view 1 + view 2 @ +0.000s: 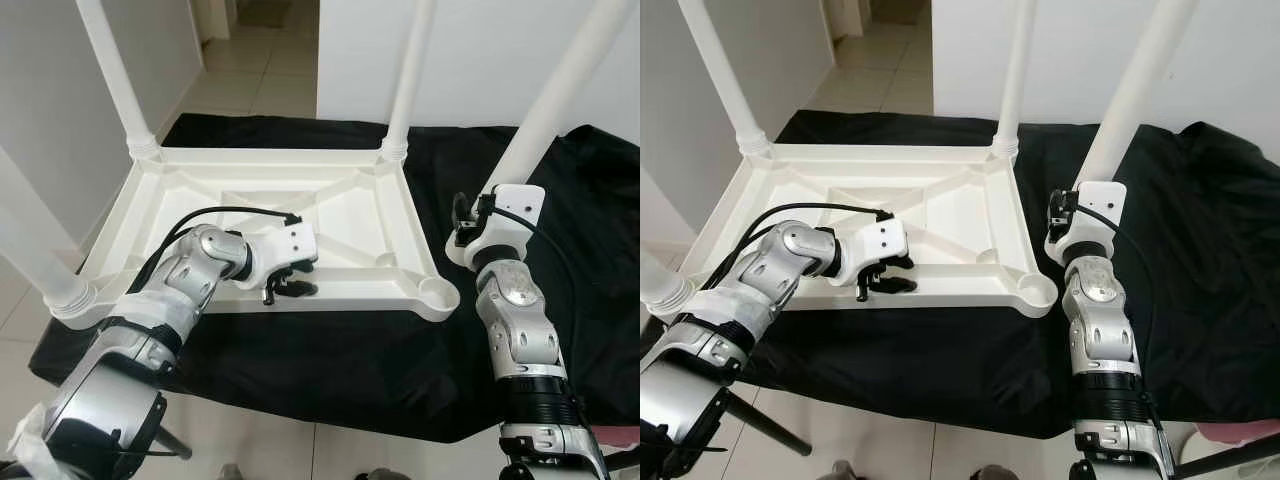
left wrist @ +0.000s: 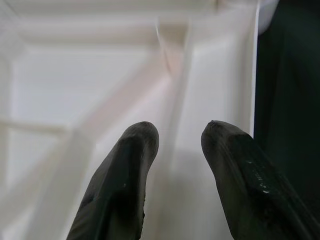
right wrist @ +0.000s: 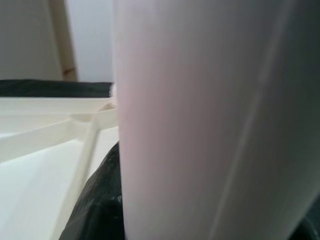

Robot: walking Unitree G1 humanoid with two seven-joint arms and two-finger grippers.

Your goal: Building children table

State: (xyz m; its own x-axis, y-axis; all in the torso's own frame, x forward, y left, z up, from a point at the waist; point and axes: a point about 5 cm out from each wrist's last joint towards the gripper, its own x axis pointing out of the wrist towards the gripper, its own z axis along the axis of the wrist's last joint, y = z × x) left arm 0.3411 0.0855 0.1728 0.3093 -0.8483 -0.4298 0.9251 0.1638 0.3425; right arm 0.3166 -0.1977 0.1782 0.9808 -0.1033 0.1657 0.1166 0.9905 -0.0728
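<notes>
Bright even indoor light, soft shadows, head views sharp, wrist views blurred close up, slight edge distortion

No readable text anywhere.

I could find no letters, numbers, brand marks or labels that I could read: the upturned white table (image 1: 300,215) was plain moulded plastic, its legs (image 1: 1133,90) were unmarked, the black cloth (image 1: 560,230) beneath carried no print, and the silver arm housings (image 1: 1098,290) showed no legible marking at this sharpness.
</notes>
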